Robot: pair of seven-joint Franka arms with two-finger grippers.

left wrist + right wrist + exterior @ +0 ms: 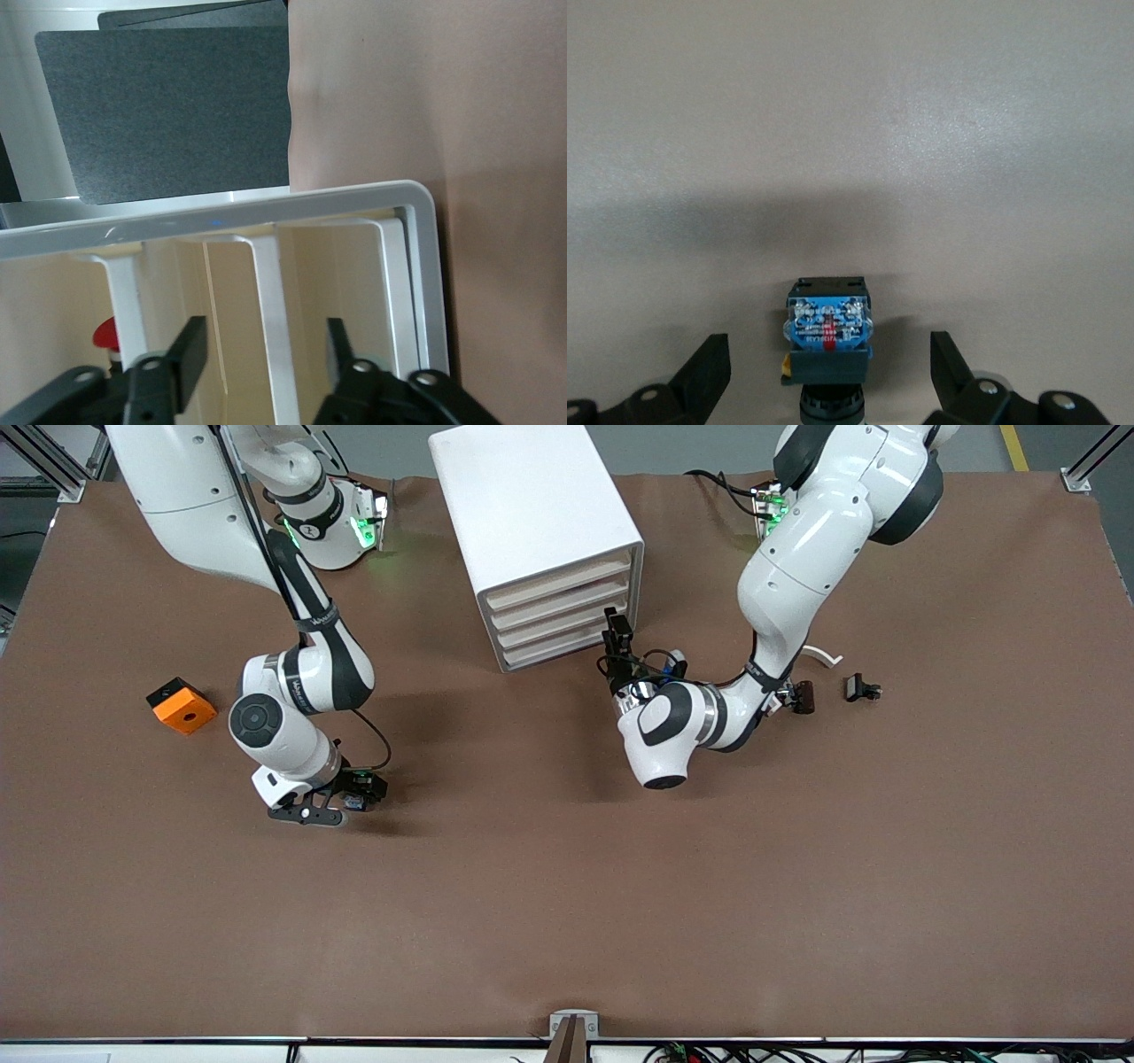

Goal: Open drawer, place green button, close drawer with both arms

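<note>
Reaching L gripper (617, 636) at drawer (554, 651), R gripper (347, 802) over button (827, 341)

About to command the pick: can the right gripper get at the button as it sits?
Probably yes: the right gripper is open, its fingers on either side of the button on bare table, nothing between.

Cabinet (532, 522) stands between the arms' bases; button (356, 801) lies nearer the camera, toward the right arm's end.

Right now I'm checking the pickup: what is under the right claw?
Under the right claw, between its open fingers, the button lies on the brown table, its blue and black body showing. Its cap is cut off at the picture's edge. The fingers are not touching it.
</note>
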